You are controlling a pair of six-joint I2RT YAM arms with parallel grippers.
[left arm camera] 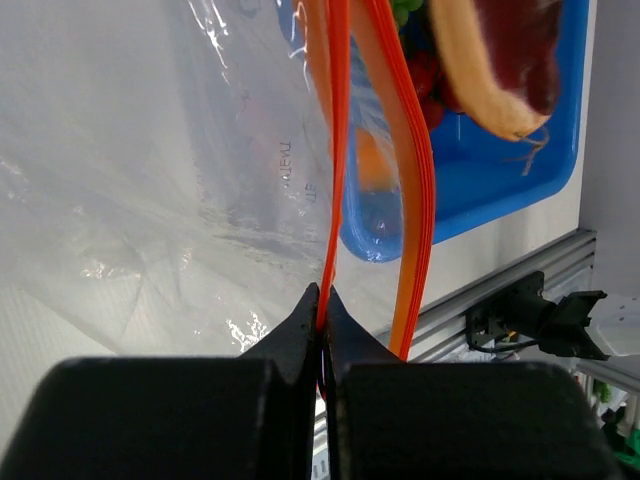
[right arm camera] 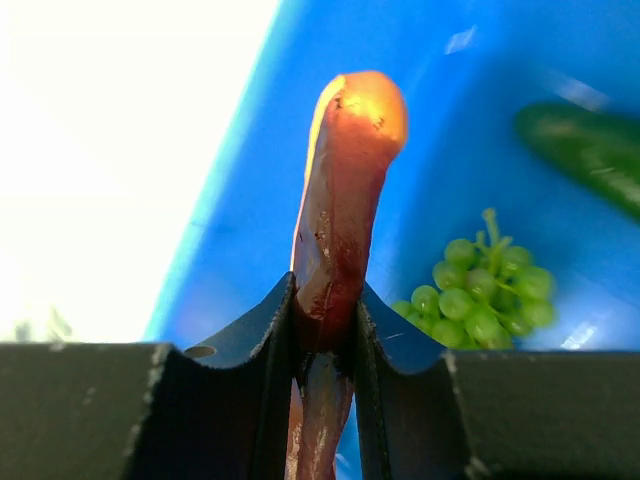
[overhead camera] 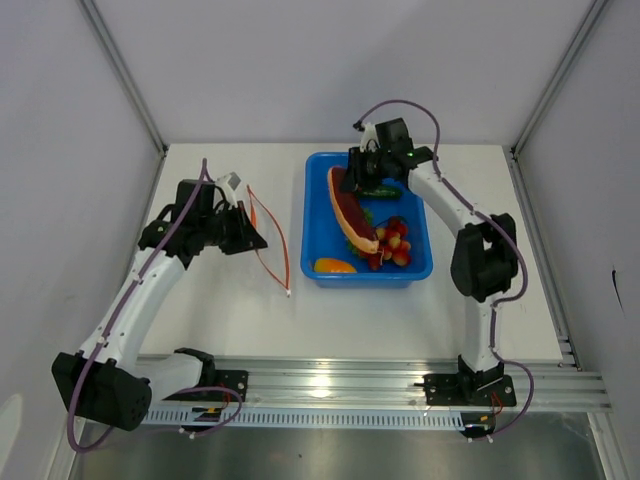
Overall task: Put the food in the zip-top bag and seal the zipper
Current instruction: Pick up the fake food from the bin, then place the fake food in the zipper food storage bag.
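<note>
My right gripper (right arm camera: 325, 305) is clamped on the far end of the red-brown, cream-edged meat slice (overhead camera: 352, 218), whose length runs near-to-far above the blue plastic bin (overhead camera: 370, 279). The clear zip-top bag (left arm camera: 150, 180) lies left, its orange-red zipper strip (left arm camera: 338, 150) pinched in my left gripper (left arm camera: 322, 300).

— What is blocking the way into the bin (overhead camera: 318, 205)?
— The meat slice (overhead camera: 352, 215) is held up above its left half, with the right pincer (right arm camera: 325, 320) clamping its far end. Berries (overhead camera: 397, 240) and an orange piece (overhead camera: 334, 265) are crowding the near corners.
— And beside it?
— The bag (left arm camera: 150, 170), pinched at its mouth by the left pincer (left arm camera: 322, 305), is narrowing the gap on the bin's left. The counter (overhead camera: 350, 320) nearer the arm bases is lying open.
</note>
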